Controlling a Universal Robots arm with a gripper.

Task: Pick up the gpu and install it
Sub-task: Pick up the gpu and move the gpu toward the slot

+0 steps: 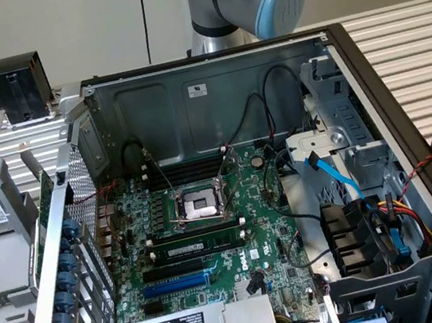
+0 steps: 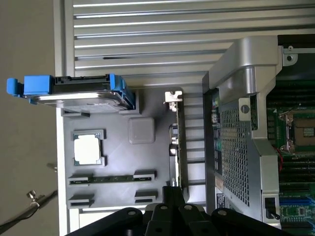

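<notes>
Pale slatted tabletop (image 2: 147, 44) carries a grey tray (image 2: 118, 162) and, just beside it, the open computer case (image 1: 213, 95). On the tray the gpu (image 2: 175, 147) stands on its edge, at the side nearest to the perforated case wall (image 2: 236, 157). From above it looks like a thin line: a narrow green board edge with a bright metal bracket (image 2: 172, 96) at one end. Its black cover I cannot make out from this angle. The gripper (image 2: 171, 192) hangs over the other end of the card, with the jaws pressed together and, as far as I can judge, nothing between them.

I think the first danger is exactly this closed pincer: if it goes down like this, the tips would strike the top edge of the card instead of taking it. Second, the card is close to the case wall, so a finger on that side has little room and may catch the metal. A grip on such a thin upright board can also slip or tilt it. Over the motherboard (image 1: 204, 238), a thin red wire (image 1: 89, 197) near the rear slots could be trapped under the card if it is not lined up well
</notes>
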